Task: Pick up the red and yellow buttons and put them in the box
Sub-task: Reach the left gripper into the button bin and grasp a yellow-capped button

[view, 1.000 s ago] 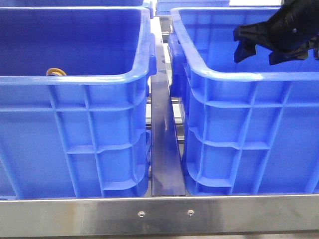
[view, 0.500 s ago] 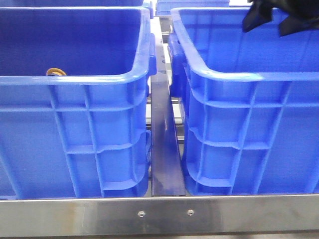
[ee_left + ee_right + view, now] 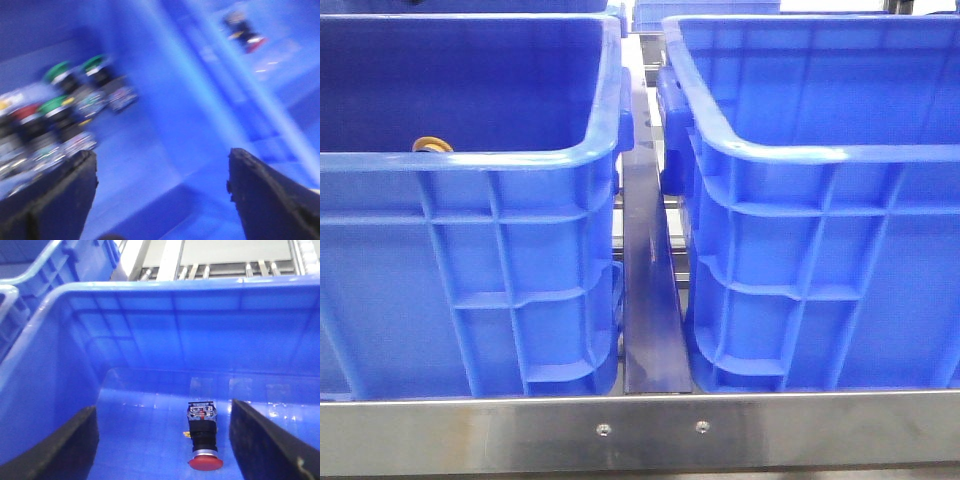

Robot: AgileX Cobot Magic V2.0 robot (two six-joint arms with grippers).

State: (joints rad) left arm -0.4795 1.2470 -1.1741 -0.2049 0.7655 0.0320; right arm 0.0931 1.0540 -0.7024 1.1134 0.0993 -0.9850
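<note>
Two blue crates stand side by side in the front view; the right one, with a pale patch on its front rim, is the box (image 3: 820,155). A yellow button (image 3: 432,145) peeks over the front rim of the left crate (image 3: 470,160). In the right wrist view a red button (image 3: 202,440) lies on the floor of the box (image 3: 200,325), below my open, empty right gripper (image 3: 162,415). The left wrist view is blurred: my left gripper (image 3: 162,160) is open and empty over a crate floor, beside a cluster of green and red buttons (image 3: 60,110). A separate red button (image 3: 245,32) lies beyond a crate wall.
A metal rail (image 3: 650,300) runs between the two crates, and a steel bar (image 3: 640,430) crosses in front of them. More blue crates (image 3: 75,265) stand behind. A dark tip of the left gripper just shows at the top edge of the front view.
The right gripper, low over the right crate a second ago, has risen out of the top of the front view. The crates and the yellow button have not moved.
</note>
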